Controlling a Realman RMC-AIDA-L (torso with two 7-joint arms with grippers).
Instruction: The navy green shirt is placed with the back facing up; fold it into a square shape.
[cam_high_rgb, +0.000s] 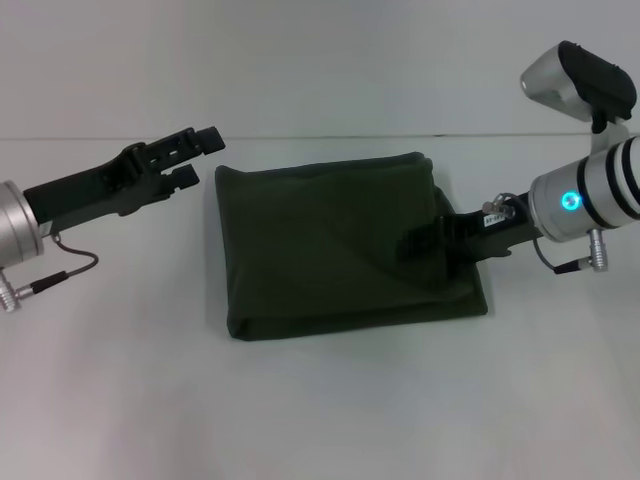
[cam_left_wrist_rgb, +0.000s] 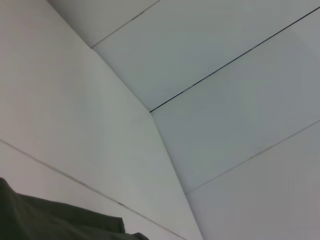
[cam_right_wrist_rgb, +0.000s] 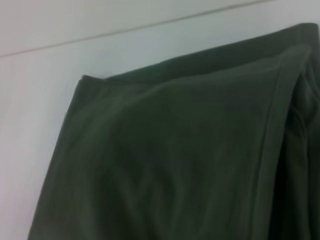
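The navy green shirt lies folded into a rough square in the middle of the white table, plain side up, no lettering showing. My left gripper is open and empty, just off the shirt's far left corner and apart from it. My right gripper is over the shirt's right part, dark against the dark cloth. The shirt's folded layers fill the right wrist view. A corner of the shirt shows in the left wrist view.
The white table runs all around the shirt, with its far edge against a pale wall. A thin cable hangs from my left wrist.
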